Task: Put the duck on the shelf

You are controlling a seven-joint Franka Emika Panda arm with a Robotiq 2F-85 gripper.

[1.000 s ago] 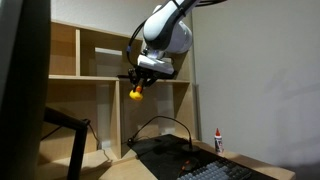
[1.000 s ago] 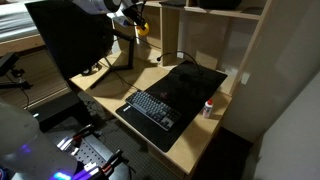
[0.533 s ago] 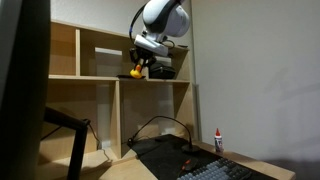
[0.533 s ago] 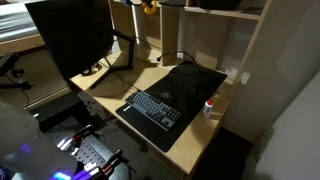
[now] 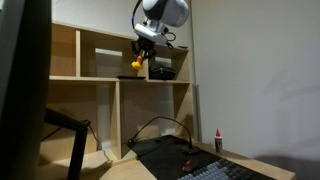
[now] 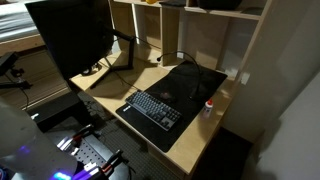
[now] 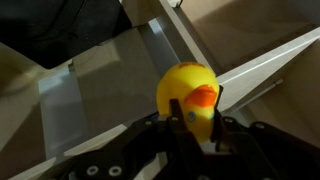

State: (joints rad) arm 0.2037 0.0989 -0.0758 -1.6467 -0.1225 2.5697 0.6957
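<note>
A plain pale wall backs the scene, and the light-wood shelf takes up the left and middle of an exterior view. At the far left a dark monitor stands close to that camera and hides part of the shelf's side.

Moving right, you have the gripper up at the open upper compartment, reaching down from the arm above. Its jaws are clamped on the duck, which hangs low over the horizontal board of that compartment. The duck does not touch the board, as you can tell from here. Just to its right, a dark boxy object sits on the same board.

In the wrist view the duck fills the middle, orange beak facing the camera, with one dark finger pressed on each side of it. Pale shelf boards run behind it.

Below the shelf a black gooseneck stand arcs over the desk. On the desk lie a black mat and, at its near end, a dark keyboard. Further right, the small white bottle with a red cap stands upright beside the mat, well apart from the duck and the gripper.
</note>
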